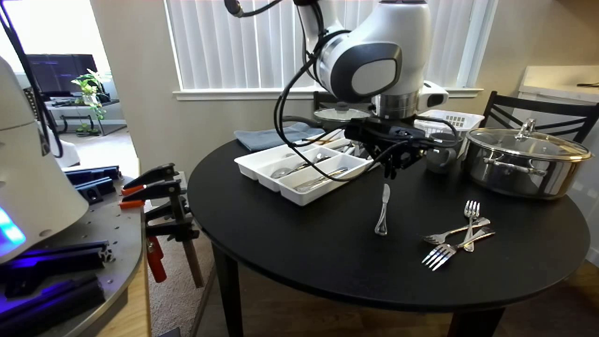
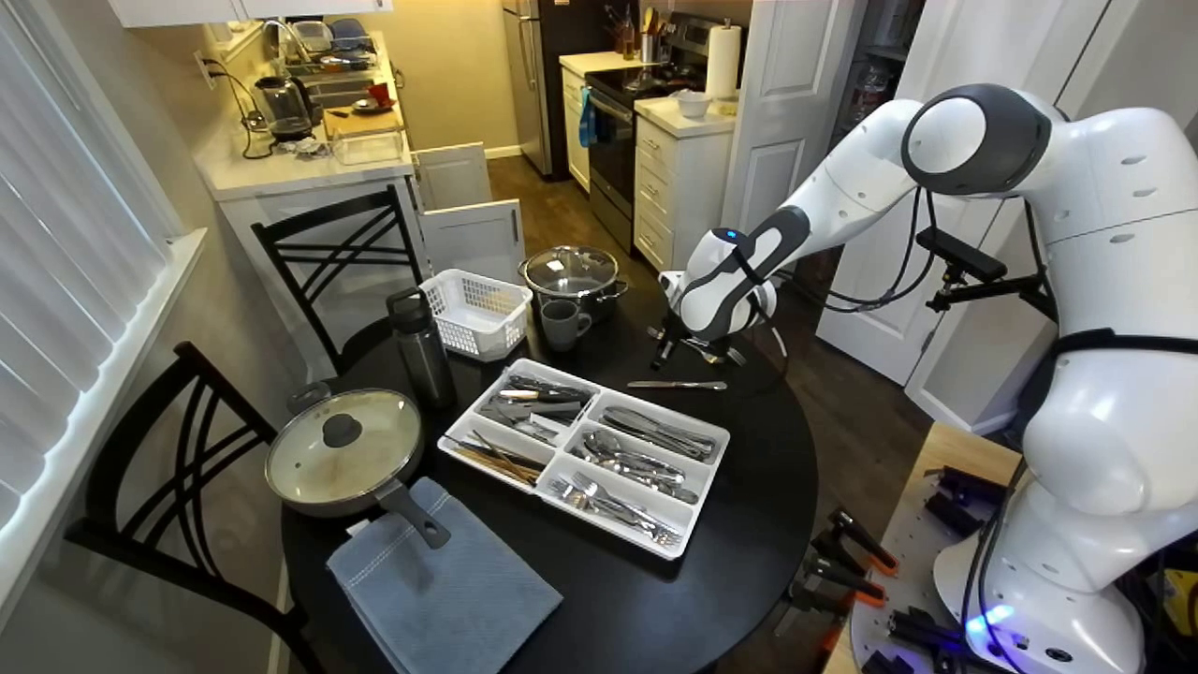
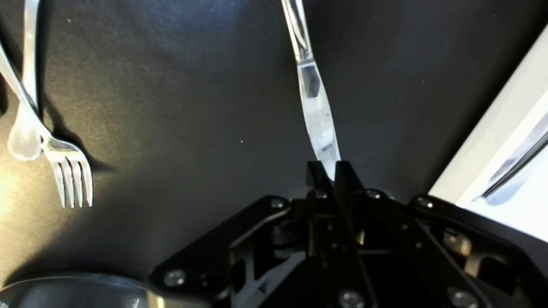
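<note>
A silver knife (image 1: 383, 213) lies on the round black table, its blade toward the window. My gripper (image 1: 390, 175) hovers just above the table near the blade's end, as both exterior views show. In the wrist view the gripper (image 3: 329, 166) has its jaws close together with a narrow gap. The tip of the knife (image 3: 318, 109) shows through that gap, below the fingers, and nothing appears held. A fork (image 3: 70, 160) lies crossed over another utensil (image 3: 25, 141) to the left. A white cutlery tray (image 3: 492, 132) stands to the right of the jaws.
In an exterior view a steel pot (image 1: 519, 166) and a grey mug (image 1: 441, 159) stand near the gripper. A white basket (image 2: 501, 332), a bottle (image 2: 426, 356), a lidded pan (image 2: 360, 440) and a blue cloth (image 2: 459, 599) are also on the table.
</note>
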Action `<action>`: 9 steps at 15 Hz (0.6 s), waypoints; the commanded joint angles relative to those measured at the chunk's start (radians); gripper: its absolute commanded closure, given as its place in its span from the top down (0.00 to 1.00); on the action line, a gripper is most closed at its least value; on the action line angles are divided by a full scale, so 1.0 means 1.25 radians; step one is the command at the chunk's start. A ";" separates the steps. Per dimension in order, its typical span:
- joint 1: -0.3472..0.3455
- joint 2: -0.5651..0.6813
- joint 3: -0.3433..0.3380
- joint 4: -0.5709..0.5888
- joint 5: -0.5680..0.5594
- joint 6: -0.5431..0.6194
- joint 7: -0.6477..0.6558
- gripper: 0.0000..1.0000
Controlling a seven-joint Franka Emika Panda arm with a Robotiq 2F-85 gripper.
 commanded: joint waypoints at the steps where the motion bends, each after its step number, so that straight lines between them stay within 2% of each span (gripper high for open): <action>1: -0.004 -0.045 0.004 -0.037 0.017 -0.015 -0.003 0.03; 4: -0.037 -0.058 0.025 -0.053 0.008 -0.050 -0.053 0.03; 5: -0.035 -0.069 0.016 -0.061 0.004 -0.059 -0.065 0.37; 7: -0.039 -0.083 0.008 -0.073 -0.002 -0.070 -0.105 0.44; 9: -0.026 -0.095 -0.018 -0.080 -0.007 -0.076 -0.134 0.56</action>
